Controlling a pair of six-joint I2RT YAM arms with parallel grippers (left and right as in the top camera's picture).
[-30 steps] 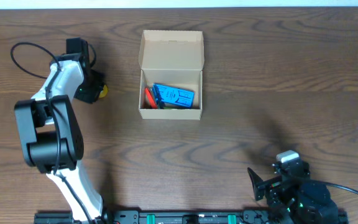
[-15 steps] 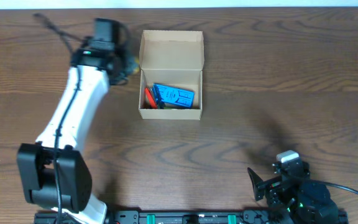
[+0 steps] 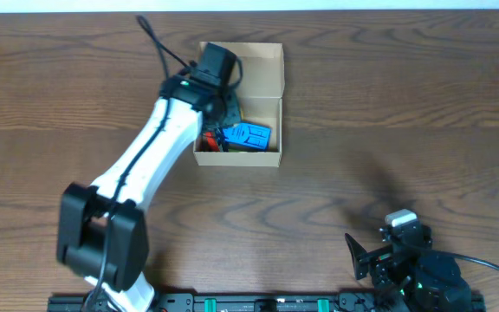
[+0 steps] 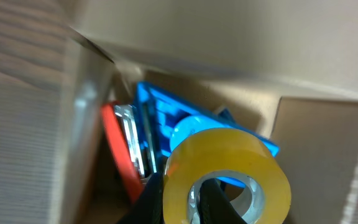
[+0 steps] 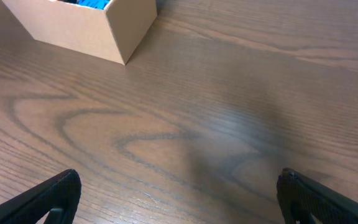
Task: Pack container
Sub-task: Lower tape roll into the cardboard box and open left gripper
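Counter of dark wood grain runs under everything. My left arm, white with black joints, reaches from the near left edge diagonally out to the far middle, ending over the container.

That container sits on the far half of the counter, a little left of centre. It is a plain tan cardboard box, its flap lid hinged at the far side and thrown back, so the inside is open from above. My right wrist camera catches its near corner far off to the left.

My right pincer hovers low at the near right of the counter, well apart from the box, released, fingers spread wide with nothing but bare wood between them.

Inside the box a blue flat item lies toward the near side, tilted, one edge raised.

My left pincer is above the left part of the open box, just over its contents. It is clenched on a roll of yellowish clear tape: one finger goes through the hole, the other presses on the outside, and the wall of the roll is pinched between them. The roll hangs over the blue item; whether they touch I cannot tell.

A red object sits against the box's left wall, and a thin silvery metal piece stands between it and the blue item. What either one is I cannot tell.
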